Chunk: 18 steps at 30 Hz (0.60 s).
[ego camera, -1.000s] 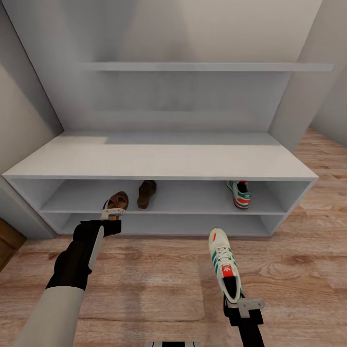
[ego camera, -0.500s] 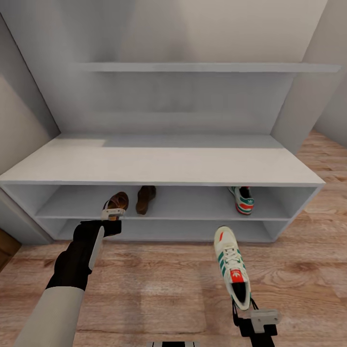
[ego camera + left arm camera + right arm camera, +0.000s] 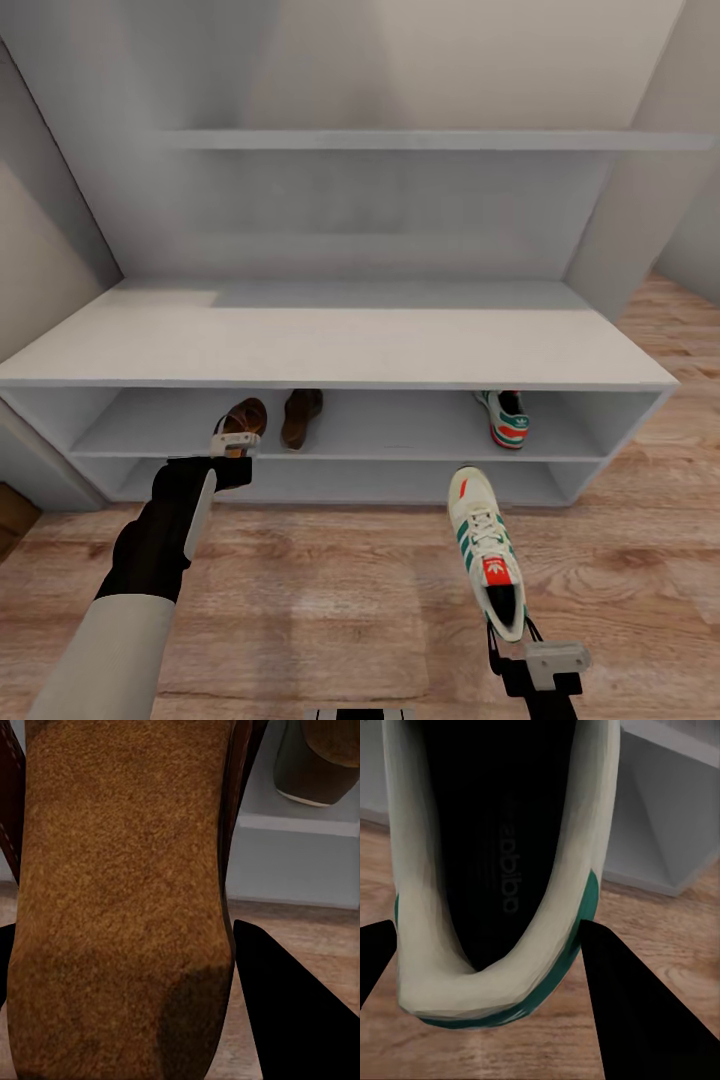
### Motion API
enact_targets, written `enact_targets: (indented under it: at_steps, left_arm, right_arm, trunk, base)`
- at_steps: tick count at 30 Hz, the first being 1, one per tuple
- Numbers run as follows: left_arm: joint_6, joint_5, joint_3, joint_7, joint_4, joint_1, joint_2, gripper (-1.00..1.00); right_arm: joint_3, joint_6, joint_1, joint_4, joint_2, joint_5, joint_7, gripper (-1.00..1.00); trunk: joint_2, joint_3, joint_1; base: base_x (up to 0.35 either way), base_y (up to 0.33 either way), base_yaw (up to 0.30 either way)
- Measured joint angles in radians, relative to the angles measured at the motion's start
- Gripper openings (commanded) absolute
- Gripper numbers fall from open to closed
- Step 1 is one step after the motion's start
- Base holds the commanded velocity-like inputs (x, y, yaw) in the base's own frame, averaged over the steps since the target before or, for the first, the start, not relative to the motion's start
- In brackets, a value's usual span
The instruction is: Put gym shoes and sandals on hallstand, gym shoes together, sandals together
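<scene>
right gripper [image 3: 505,640] clamping gym shoe [image 3: 485,548]

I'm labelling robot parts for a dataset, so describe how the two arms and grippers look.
The left arm has a white lower segment, then a black section with a pale grey panel along one side. The left gripper is a small light-grey block. The right arm shows as black, ending in a light-grey bracket at the right gripper, with thin dark fingers reaching from it to the shoe. In both wrist views the fingers appear as plain black wedges.
</scene>
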Motion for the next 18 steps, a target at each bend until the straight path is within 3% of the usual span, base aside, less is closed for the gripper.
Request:
enact_targets:
  at_steps: [6, 18]
  left_arm:
    - [0.000, 0.001, 0.000, 0.000, 0.000, 0.001, 0.000, -1.00]
    - [0.000, 0.001, 0.000, 0.000, 0.000, 0.001, 0.000, -1.00]
  right_arm:
    - [0.000, -0.001, 0.000, -0.001, 0.000, 0.000, -0.001, -1.00]
    - [0.000, -0.004, 0.001, -0.001, 0.000, 0.000, -0.004, -1.00]
  trunk:
    - [0.000, 0.000, 0.000]
    - [0.000, 0.000, 0.000]
  base:
    - [0.166, 0.000, 0.000]
    - [0.025, 0.000, 0.000]
